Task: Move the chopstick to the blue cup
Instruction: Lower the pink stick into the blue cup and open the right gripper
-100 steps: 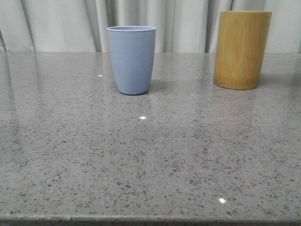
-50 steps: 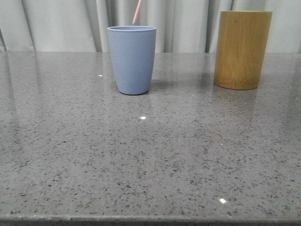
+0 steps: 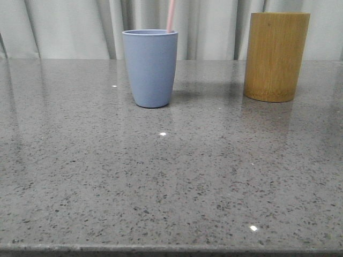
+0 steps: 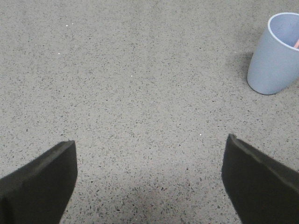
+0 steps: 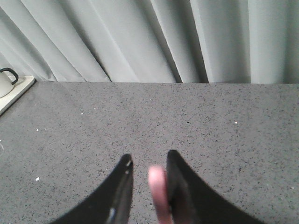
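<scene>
Grey speckled stone, polished enough to carry small glints, is seen across the desk nearest the camera, bare up to the blue cup. That cup is a smooth, matte, handle-less tumbler, narrowing toward its base, and it is taken as the landmark. To its right, well apart, a taller tan bamboo cylinder with visible grain is stood upright. The chopstick, thin, straight and pale pink, is seen rising from inside the cup's rim on its right side, nearly upright. In the right wrist view the pink stick is shown between the fingers of the right end effector, touching one finger with a gap at the other; whether it is gripped cannot be told. The left end effector is held wide apart and empty, off to one side of the cup. Insertion is judged done; letting go and withdrawal appear to remain. Behind the cup, pale pleated curtains are hung.
</scene>
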